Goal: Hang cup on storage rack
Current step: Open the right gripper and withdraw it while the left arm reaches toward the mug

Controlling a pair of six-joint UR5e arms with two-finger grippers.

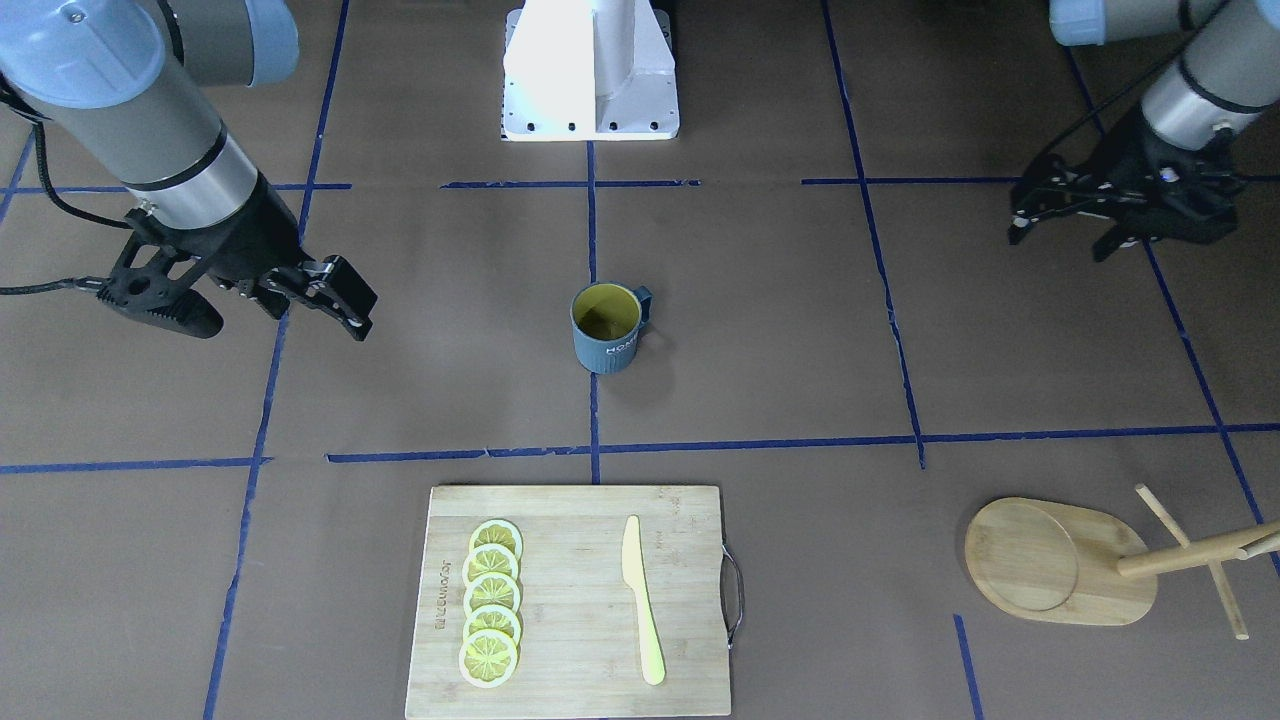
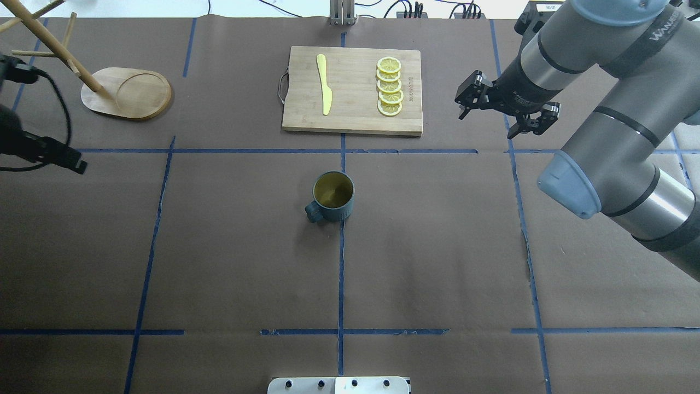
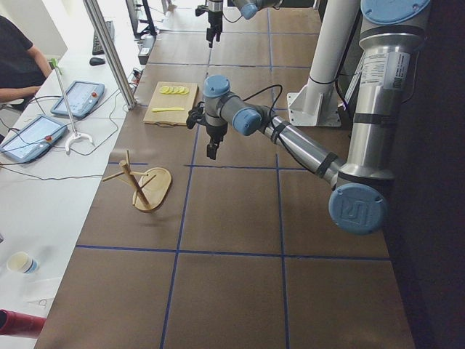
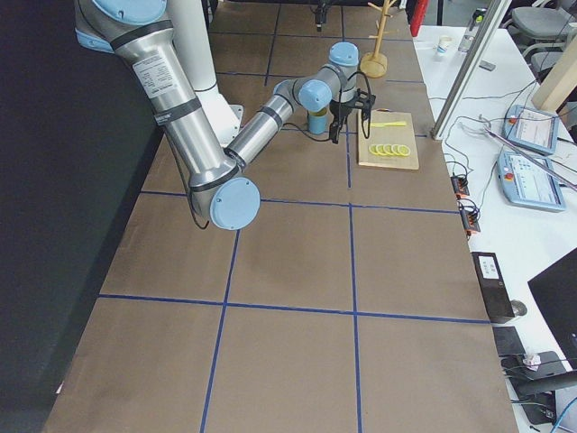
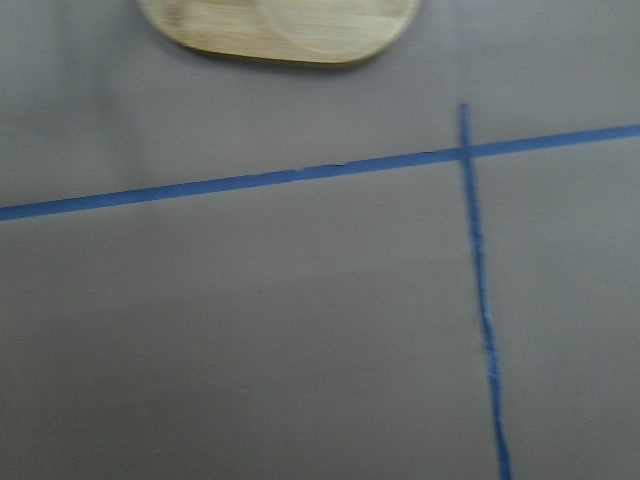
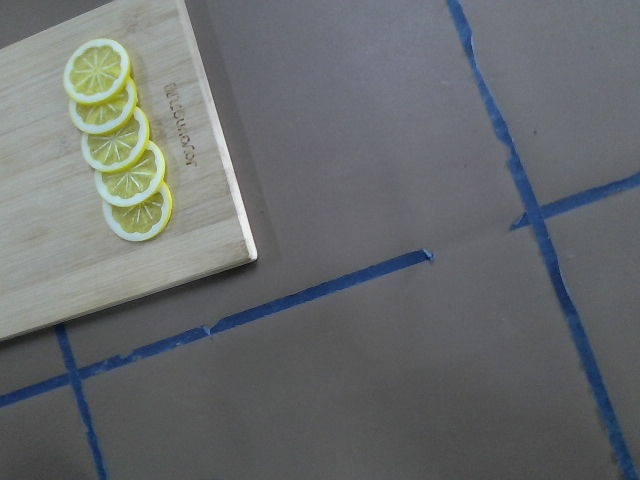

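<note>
The cup (image 1: 607,328) is a dark blue-grey ribbed mug with a yellow-green inside. It stands upright at the table's middle (image 2: 332,196), its handle toward the robot's left. The storage rack (image 1: 1060,560), a light wooden mug tree with an oval base, stands at the far left corner (image 2: 126,93); its base edge shows in the left wrist view (image 5: 280,30). My left gripper (image 1: 1060,243) is open and empty, hovering left of the cup, on my side of the rack, well apart from both. My right gripper (image 1: 280,322) is open and empty, hovering right of the cup (image 2: 489,125).
A bamboo cutting board (image 1: 580,600) with a metal handle lies at the far middle, bearing several lemon slices (image 1: 490,602) and a yellow knife (image 1: 640,600). It also shows in the right wrist view (image 6: 60,240). The robot's white base (image 1: 590,70) stands at the near edge.
</note>
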